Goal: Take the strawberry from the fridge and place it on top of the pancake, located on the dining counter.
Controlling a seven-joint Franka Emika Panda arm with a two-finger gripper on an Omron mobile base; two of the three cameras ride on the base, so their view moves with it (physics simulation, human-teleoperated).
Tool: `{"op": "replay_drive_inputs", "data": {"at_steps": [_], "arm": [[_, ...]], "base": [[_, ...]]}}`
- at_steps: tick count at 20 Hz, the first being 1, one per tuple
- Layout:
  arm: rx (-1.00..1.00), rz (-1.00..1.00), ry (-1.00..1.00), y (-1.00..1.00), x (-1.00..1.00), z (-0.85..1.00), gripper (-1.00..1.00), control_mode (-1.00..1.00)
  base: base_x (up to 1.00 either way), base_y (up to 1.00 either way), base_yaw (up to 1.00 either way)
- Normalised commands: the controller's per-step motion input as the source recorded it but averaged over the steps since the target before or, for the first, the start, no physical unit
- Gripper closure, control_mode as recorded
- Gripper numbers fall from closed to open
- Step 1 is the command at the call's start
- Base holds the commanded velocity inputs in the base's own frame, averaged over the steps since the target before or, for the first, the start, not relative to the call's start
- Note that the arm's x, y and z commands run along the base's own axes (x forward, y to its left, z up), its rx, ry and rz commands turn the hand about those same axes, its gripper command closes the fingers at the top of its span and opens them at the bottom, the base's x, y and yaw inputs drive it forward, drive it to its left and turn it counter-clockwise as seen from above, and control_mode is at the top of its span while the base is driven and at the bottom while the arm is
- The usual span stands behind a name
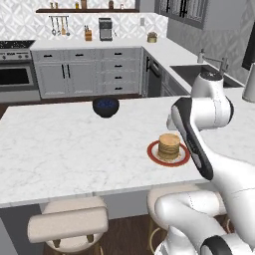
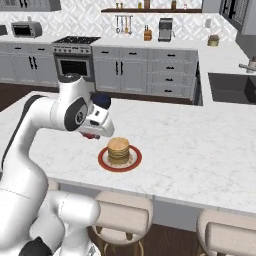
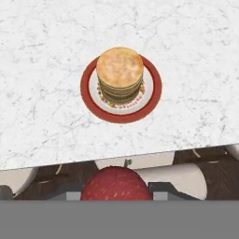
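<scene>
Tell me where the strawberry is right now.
In the hand view the strawberry sits between the fingers of the gripper, above the stools, short of the pancake on the dining counter.

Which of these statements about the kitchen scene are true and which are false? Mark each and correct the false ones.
1. The strawberry sits between the fingers of the end effector. True.
2. The strawberry already rests on the pancake. False: the top of the pancake stack is bare.
3. The pancake sits on a red-rimmed plate. True.
4. The plate stands on the floor. False: it stands on the counter.
5. A dark bowl stands on the counter beyond the plate. True.
6. The stools are on top of the counter. False: they stand at its near edge, below it.
</scene>
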Motion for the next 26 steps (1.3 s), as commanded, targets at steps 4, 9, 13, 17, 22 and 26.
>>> {"op": "replay_drive_inputs", "data": {"at_steps": [4,9,13,17,22,26], "arm": [[0.00,0.00,0.16,-0.03,1.00,0.18,1.00,-1.00],[0.00,0.00,0.18,-0.18,1.00,0.05,1.00,-1.00],[0.00,0.00,0.17,-0.39,1.00,-0.16,1.00,-1.00],[0.04,0.00,0.14,-0.29,1.00,-0.09,1.00,-1.00],[0.05,0.00,0.05,0.00,0.98,-0.59,1.00,-1.00],[0.04,0.00,0.06,0.00,0.09,-0.81,1.00,-1.00]], "base": [[0.00,0.00,0.00],[0.00,0.00,0.00],[0.00,0.00,0.00],[0.00,0.00,0.00],[0.00,0.00,0.00],[0.00,0.00,0.00]]}}
